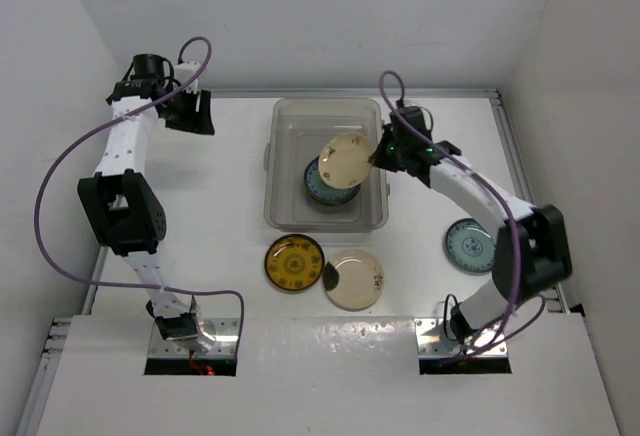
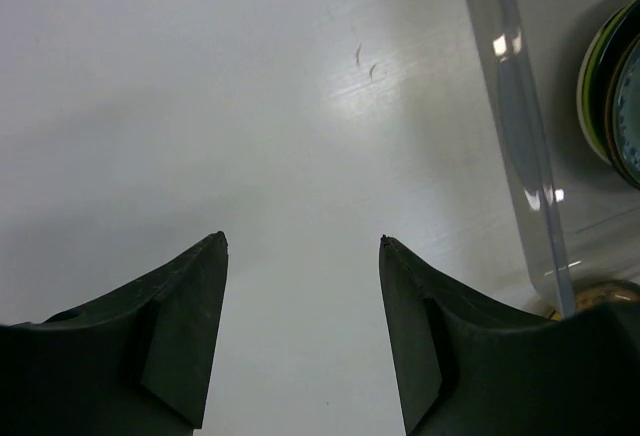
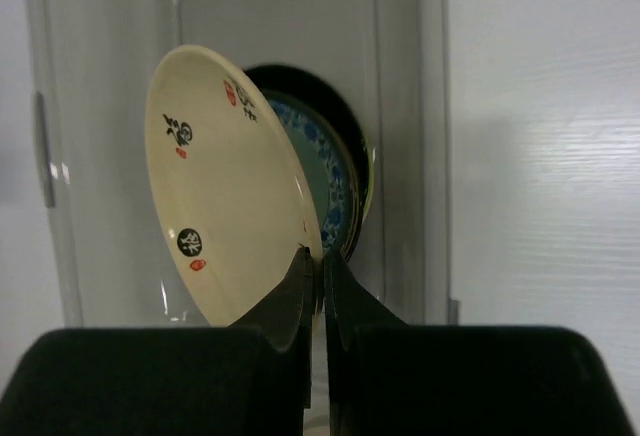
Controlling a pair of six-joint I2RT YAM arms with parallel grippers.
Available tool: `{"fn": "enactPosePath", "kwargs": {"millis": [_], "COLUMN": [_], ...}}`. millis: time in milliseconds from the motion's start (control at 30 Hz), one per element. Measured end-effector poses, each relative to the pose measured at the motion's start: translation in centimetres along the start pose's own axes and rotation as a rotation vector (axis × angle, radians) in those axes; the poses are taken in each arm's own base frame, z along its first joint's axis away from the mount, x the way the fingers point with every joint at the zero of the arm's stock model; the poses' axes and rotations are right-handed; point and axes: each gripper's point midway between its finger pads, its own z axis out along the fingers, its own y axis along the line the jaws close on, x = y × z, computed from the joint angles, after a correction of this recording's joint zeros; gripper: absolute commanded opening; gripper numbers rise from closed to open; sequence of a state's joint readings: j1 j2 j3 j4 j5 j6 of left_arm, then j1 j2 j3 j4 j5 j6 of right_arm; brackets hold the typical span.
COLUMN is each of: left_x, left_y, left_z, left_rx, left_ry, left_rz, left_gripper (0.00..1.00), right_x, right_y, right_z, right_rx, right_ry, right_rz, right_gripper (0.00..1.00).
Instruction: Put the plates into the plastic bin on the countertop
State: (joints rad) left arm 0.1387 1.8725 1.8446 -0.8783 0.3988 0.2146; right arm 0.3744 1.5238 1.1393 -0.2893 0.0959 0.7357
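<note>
My right gripper (image 1: pixel 378 152) is shut on the rim of a cream plate with dark marks (image 1: pixel 347 160) and holds it tilted above the clear plastic bin (image 1: pixel 290 114). In the right wrist view the gripper (image 3: pixel 313 253) pinches the plate (image 3: pixel 220 181) over a stack of blue-teal, black and green plates (image 3: pixel 335 171) in the bin. The stack (image 1: pixel 318 188) lies on the bin floor. My left gripper (image 1: pixel 190 116) is open and empty over bare countertop left of the bin (image 2: pixel 520 126). An amber plate (image 1: pixel 293 262), another cream plate (image 1: pixel 354 279) and a pale blue plate (image 1: pixel 468 244) lie on the countertop (image 1: pixel 230 196).
White walls close in the countertop on the left, back and right. Metal brackets (image 1: pixel 440 331) sit at the arm bases along the near edge. A small dark mark or piece (image 1: pixel 329 276) lies on the rim of the cream plate on the counter.
</note>
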Motion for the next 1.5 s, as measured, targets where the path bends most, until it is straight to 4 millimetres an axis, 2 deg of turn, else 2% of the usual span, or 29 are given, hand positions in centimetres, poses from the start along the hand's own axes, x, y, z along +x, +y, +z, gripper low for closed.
{"fn": "enactPosePath", "kwargs": {"millis": [100,200,233,267,300,333,400,533,567,633,667,733,767,800,833,867,900,933,1033,1133,1200,1300,1433,1500], "left_x": [2.1,2.6,2.6,2.5,2.5,2.5,2.5,2.4,2.4,2.5,2.6,2.8,3.0,3.1,3.3,3.4,3.5,3.6,3.8,3.8,3.8,4.1,4.4,4.4], "left_y": [0.8,1.3,1.4,1.5,1.5,1.6,1.6,1.5,1.5,1.5,1.4,1.2,1.2,1.1,1.0,0.9,0.9,0.9,0.8,0.8,0.8,0.9,1.4,1.8], "left_z": [0.2,0.0,-0.1,-0.2,-0.2,-0.3,-0.3,-0.3,-0.4,-0.5,-0.5,-0.8,-0.9,-1.0,-1.1,-1.2,-1.3,-1.3,-1.3,-1.3,-1.3,-1.4,-1.6,-1.7], "left_rx": [0.004,0.009,0.010,0.013,0.014,0.016,0.020,0.026,0.026,0.026,0.025,0.026,0.027,0.027,0.028,0.028,0.028,0.029,0.034,0.041,0.047,0.052,0.052,0.048], "left_ry": [0.047,0.050,0.047,0.043,0.041,0.039,0.035,0.033,0.032,0.033,0.033,0.034,0.035,0.035,0.037,0.038,0.039,0.041,0.043,0.040,0.038,0.038,0.035,0.032], "left_rz": [-0.038,-0.053,-0.056,-0.057,-0.059,-0.060,-0.063,-0.059,-0.056,-0.054,-0.052,-0.046,-0.043,-0.042,-0.041,-0.041,-0.042,-0.044,-0.043,-0.043,-0.046,-0.055,-0.073,-0.080], "left_gripper": [0.65,0.65,0.65,0.65,0.65,0.65,0.65,0.65,0.65,0.65,0.65,0.65,0.65,0.65,0.65,0.65,0.65,0.65,0.65,0.65,0.65,0.65,0.65,0.65], "right_x": [3.2,5.0,5.5,5.8,6.0,6.1,6.0,5.2,4.8,3.9,3.3,1.2,-0.2,-1.0,-1.5,-1.4,-0.4,1.6,9.0,13.8,15.3,16.3,17.8,16.3], "right_y": [0.4,-0.1,-0.2,-0.3,-0.2,-0.1,0.4,1.5,1.4,0.3,-0.8,-4.8,-7.7,-10.9,-14.6,-17.5,-20.5,-23.3,-29.2,-31.7,-32.3,-32.7,-33.0,-33.2], "right_z": [3.4,5.7,6.2,6.5,6.8,7.0,7.3,6.8,6.3,3.9,2.5,-1.7,-3.7,-5.8,-8.0,-9.5,-11.1,-12.2,-14.7,-15.9,-16.0,-15.5,-13.4,-12.4], "right_rx": [0.009,0.031,0.034,0.034,0.028,0.024,0.001,-0.021,-0.018,-0.001,0.010,0.059,0.099,0.164,0.245,0.309,0.384,0.465,0.682,0.809,0.841,0.856,0.818,0.759], "right_ry": [0.122,0.191,0.208,0.221,0.232,0.237,0.262,0.280,0.268,0.227,0.195,0.102,0.018,-0.049,-0.126,-0.186,-0.232,-0.259,-0.254,-0.236,-0.231,-0.219,-0.176,-0.221], "right_rz": [-0.022,-0.026,-0.025,-0.025,-0.024,-0.025,-0.033,-0.091,-0.101,-0.086,-0.065,0.044,0.116,0.184,0.271,0.349,0.427,0.505,0.708,0.846,0.894,0.935,0.970,0.961], "right_gripper": [0.00,0.00,0.04,0.15,0.43,0.57,0.78,0.94,0.96,0.99,0.99,0.82,0.70,0.51,0.49,0.51,0.62,0.83,0.90,0.89,0.87,0.81,0.76,0.64]}}
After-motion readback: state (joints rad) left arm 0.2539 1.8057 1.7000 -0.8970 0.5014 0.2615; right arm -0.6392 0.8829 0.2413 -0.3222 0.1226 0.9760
